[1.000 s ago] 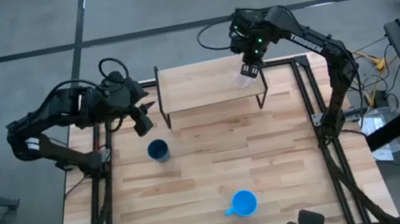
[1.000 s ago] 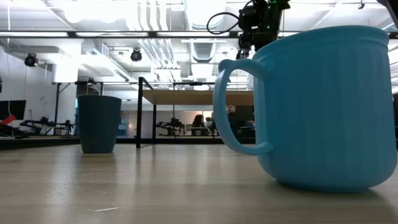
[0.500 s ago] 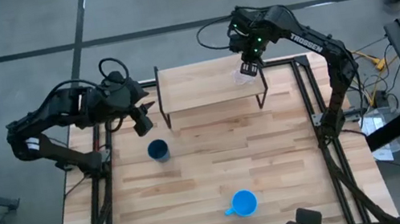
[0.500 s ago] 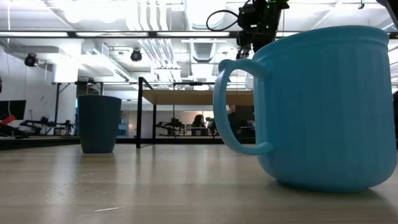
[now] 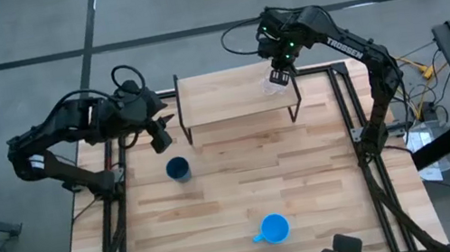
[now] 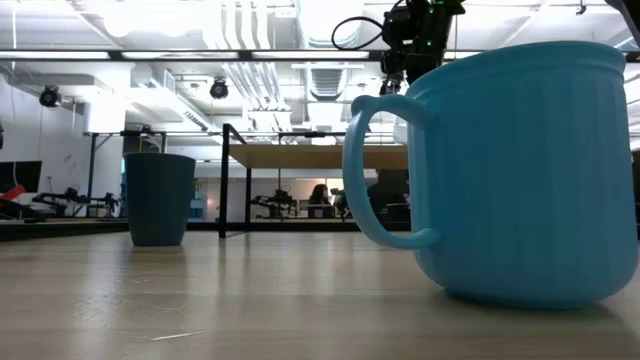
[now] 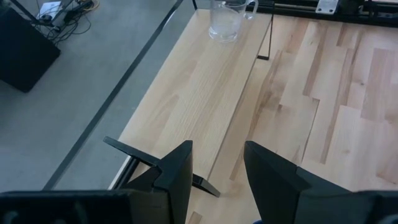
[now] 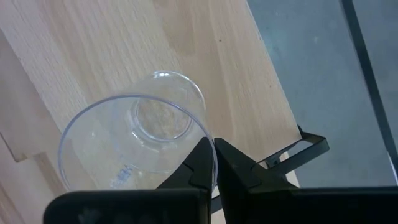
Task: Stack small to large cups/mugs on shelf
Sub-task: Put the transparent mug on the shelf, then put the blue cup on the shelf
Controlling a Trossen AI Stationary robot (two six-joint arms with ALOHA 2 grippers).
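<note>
The small clear glass (image 5: 271,84) is at the right end of the light-wood shelf (image 5: 220,95), and my right gripper (image 5: 277,76) is shut on it from above. The left wrist view shows the glass (image 7: 224,18) upright at the shelf's (image 7: 205,93) far end. The dark navy cup (image 5: 178,169) stands on its base on the table, in front of the shelf's left leg. Near the table's near edge, the bright blue mug (image 5: 273,228) stands upright. My left gripper (image 5: 161,138) hangs open, touching nothing, off the shelf's left end. My right gripper (image 8: 214,163) pinches the glass's rim (image 8: 208,140) on one side, one finger (image 8: 200,165) inside the glass and the other outside. The fingers come from above, pointing down. The glass's base (image 8: 163,115) is over the shelf board (image 8: 124,50); I cannot tell whether it touches.
In the low view the blue mug (image 6: 510,170) fills the right side and hides much of the shelf (image 6: 310,157); the navy cup (image 6: 158,198) stands to the left. Black frame rails run along the table's sides. A person walks on the floor beyond the far edge.
My right gripper has held the glass in place over the shelf's right end, staying shut on it. The person beyond the table has walked leftward.
</note>
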